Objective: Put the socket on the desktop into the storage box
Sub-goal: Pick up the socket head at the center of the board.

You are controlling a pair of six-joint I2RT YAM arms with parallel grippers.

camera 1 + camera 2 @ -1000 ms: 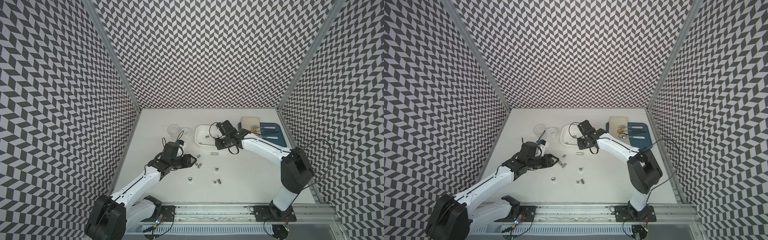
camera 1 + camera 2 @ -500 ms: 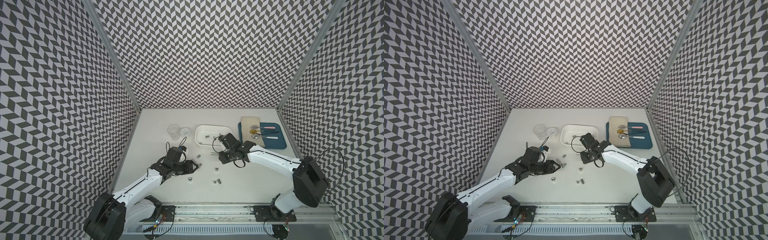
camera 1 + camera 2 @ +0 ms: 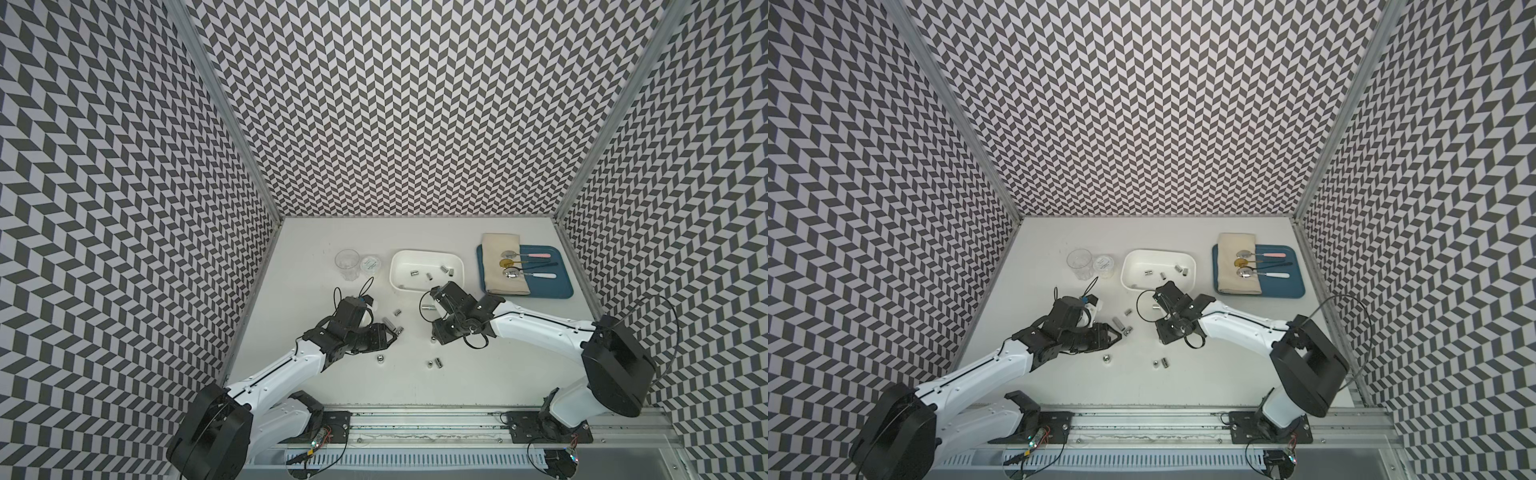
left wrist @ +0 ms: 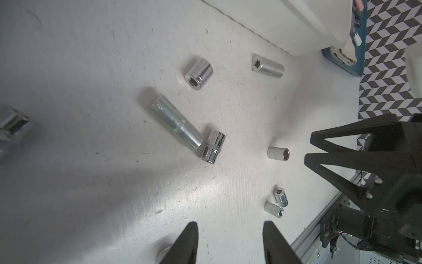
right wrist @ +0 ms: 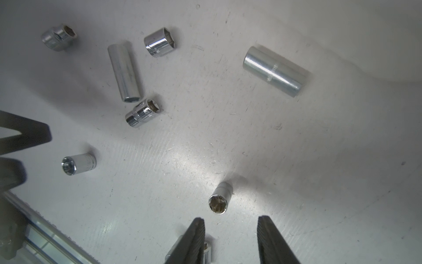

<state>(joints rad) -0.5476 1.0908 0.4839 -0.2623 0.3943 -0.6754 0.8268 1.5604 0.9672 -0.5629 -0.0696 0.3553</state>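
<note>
The right claw point(image 5: 230, 218), half open and empty, hovered over the desktop point(image 5: 331, 148) with a short socket point(image 5: 218, 200) lying just ahead, its long axis pointing roughly back at the claw.

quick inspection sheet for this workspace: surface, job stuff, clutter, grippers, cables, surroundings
surface: desktop off-white, flat, lightly scuffed
job's things: storage box holds several sockets; loose sockets lie scattered on the desktop between the arms
clutter: clear cup and small round container beside the box; blue tray carries a cloth and three spoons
grippers: left gripper open, empty; right gripper open, empty
cables: black cable loops by the right arm; smaller loops at both wrists
surroundings: chevron panels on three sides; metal rail along the front
</note>
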